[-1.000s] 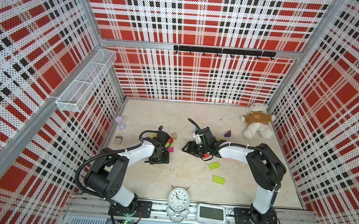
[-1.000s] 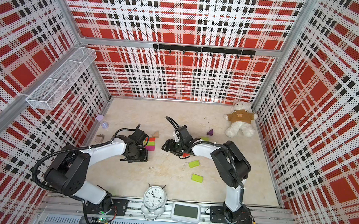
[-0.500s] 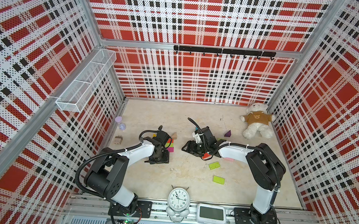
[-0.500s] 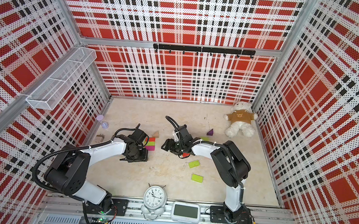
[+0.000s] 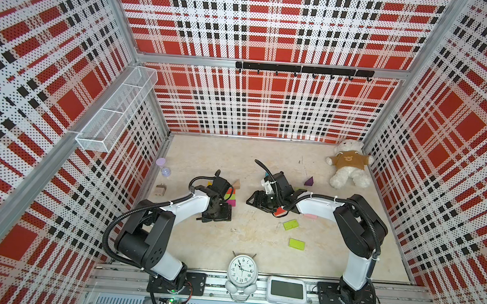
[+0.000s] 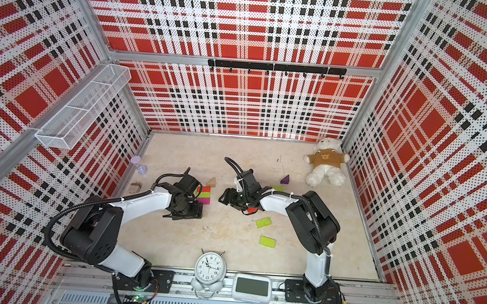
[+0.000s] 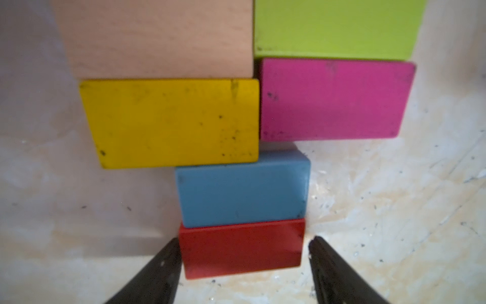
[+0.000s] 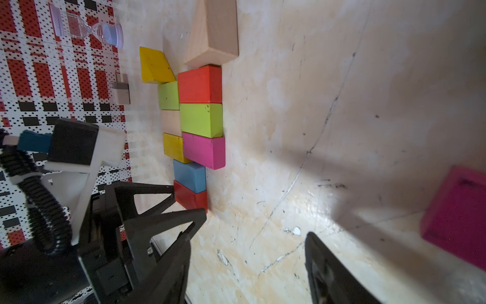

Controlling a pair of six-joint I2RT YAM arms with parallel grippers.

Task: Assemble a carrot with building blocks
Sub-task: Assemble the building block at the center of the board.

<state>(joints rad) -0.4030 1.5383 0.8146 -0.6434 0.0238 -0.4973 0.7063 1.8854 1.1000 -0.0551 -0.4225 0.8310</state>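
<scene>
Left gripper (image 7: 246,239) stands open astride the flat red wooden block (image 7: 242,250), long axis spanning jaw to jaw, on the desk (image 7: 394,210) against the blue wooden block (image 7: 242,193); right gripper (image 8: 247,235) gapes empty.

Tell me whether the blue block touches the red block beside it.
Touching. The left wrist view shows the blue block flush against the red block, edge to edge, with no gap between them.
</scene>
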